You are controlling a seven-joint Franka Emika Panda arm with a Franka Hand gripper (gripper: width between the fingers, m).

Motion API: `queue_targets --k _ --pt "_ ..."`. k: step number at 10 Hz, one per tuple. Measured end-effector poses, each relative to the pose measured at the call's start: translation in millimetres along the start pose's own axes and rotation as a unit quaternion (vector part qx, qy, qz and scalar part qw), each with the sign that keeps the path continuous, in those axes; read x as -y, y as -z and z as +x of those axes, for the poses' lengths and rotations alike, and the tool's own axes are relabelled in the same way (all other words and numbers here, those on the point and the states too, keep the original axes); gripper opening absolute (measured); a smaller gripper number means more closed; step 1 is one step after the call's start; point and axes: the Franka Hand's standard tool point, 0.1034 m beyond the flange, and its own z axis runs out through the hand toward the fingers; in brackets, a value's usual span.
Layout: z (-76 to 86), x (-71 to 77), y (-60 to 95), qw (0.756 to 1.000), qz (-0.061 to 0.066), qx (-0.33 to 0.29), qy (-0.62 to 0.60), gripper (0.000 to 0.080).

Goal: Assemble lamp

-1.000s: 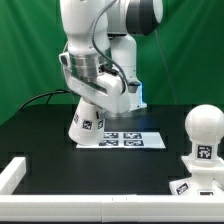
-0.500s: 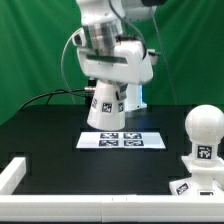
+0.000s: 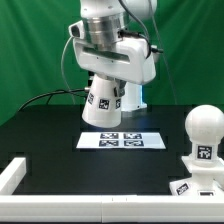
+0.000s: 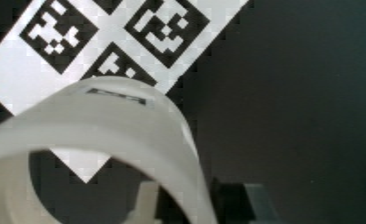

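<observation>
The gripper (image 3: 108,82) holds the cone shade (image 3: 102,104) off the table, jaws closed on its narrow upper end; the finger contact itself is hidden in both views. The shade hangs below the jaws, long axis tilted, wide mouth facing down.

The bulb (image 3: 204,127) stands seated on the base (image 3: 199,168), well apart from the jaws toward the exterior view's right and lower than the shade.

The marker board (image 3: 122,140) lies on the table beneath the jaws. Judged from this layout, no object stands between shade and bulb.
</observation>
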Motion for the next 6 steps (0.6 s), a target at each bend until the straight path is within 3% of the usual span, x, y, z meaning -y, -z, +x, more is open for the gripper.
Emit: queue_targets --k 2,3,4,5,6 --pt "0.8 63.8 39.6 0.996 0.059 -0.071 -0.013 0.0042" --pt "-4.0 83.2 53.4 0.993 0.068 -0.088 -0.038 0.0042" --pt "-15.6 100.0 73.0 0.994 0.059 -0.078 -0.047 0.0042" --pt "-12.6 112.5 94.9 0.995 0.058 -0.076 -0.038 0.0042" --pt "-7.3 110.6 87.4 0.993 0.065 -0.086 -0.041 0.0042"
